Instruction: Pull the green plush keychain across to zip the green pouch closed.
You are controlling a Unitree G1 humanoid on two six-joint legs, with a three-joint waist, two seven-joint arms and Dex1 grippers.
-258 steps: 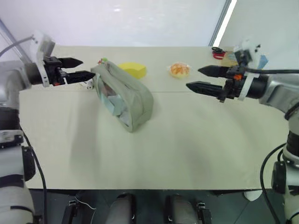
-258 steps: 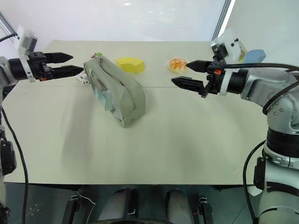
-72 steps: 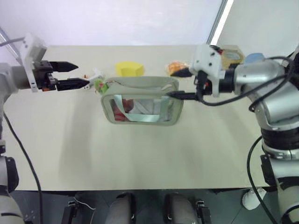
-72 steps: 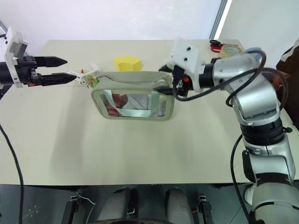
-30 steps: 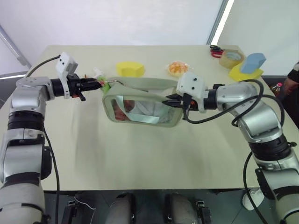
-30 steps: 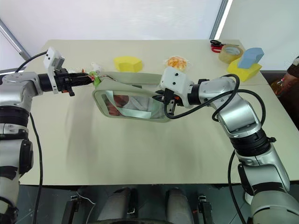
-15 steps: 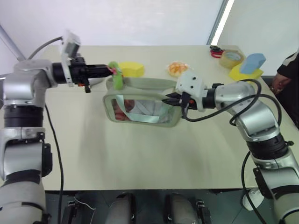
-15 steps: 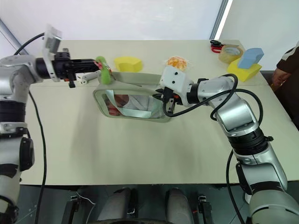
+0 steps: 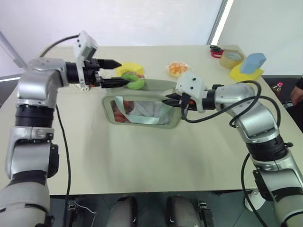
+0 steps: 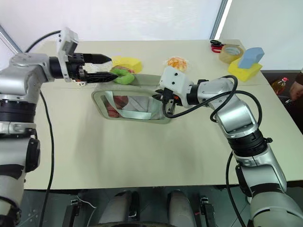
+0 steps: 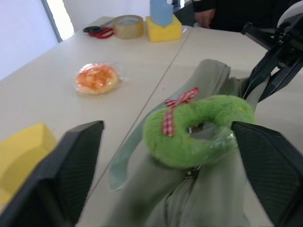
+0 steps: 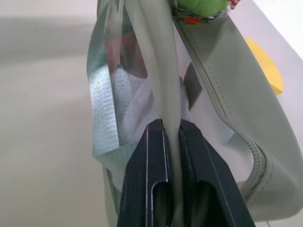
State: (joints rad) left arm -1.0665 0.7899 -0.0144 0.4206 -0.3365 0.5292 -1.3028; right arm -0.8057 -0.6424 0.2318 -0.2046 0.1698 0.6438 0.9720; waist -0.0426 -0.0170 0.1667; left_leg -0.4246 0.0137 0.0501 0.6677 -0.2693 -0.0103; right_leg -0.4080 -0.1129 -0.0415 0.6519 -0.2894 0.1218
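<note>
Left eye view: a pale sage-green rectangular fabric pouch with a clear plastic window lies on the beige matte tabletop, its long axis running left to right across the robot, window face up.
Keychain: a small lime-green fuzzy ring-shaped plush charm sits at the pouch's top edge, toward its left end, between the tips of the left gripper's fingers.
Left gripper: the left gripper stands with its two black fingers spread apart, one above and one below the charm; no squeeze on the plush that I can see.
Right gripper: the right gripper pinches the pouch's right end, fingers pressed together on the fabric.
Left wrist view: the plush ring shows its shaggy pile, a red-and-white checked ribbon bow, and a metal clasp under it meeting the pouch's edge; the textured finger pads stand wide on either side, clear of the ring.
Right wrist view: the smooth black fingers are closed on a fold of the soft green fabric; the zip teeth curve along the side, and a light mint woven strap lies across the outside of the window.
Background: a yellow sponge wedge and an orange wrapped snack lie beyond the pouch; a tape roll, red-handled scissors and a blue block on a yellow sponge sit at the far right corner.
</note>
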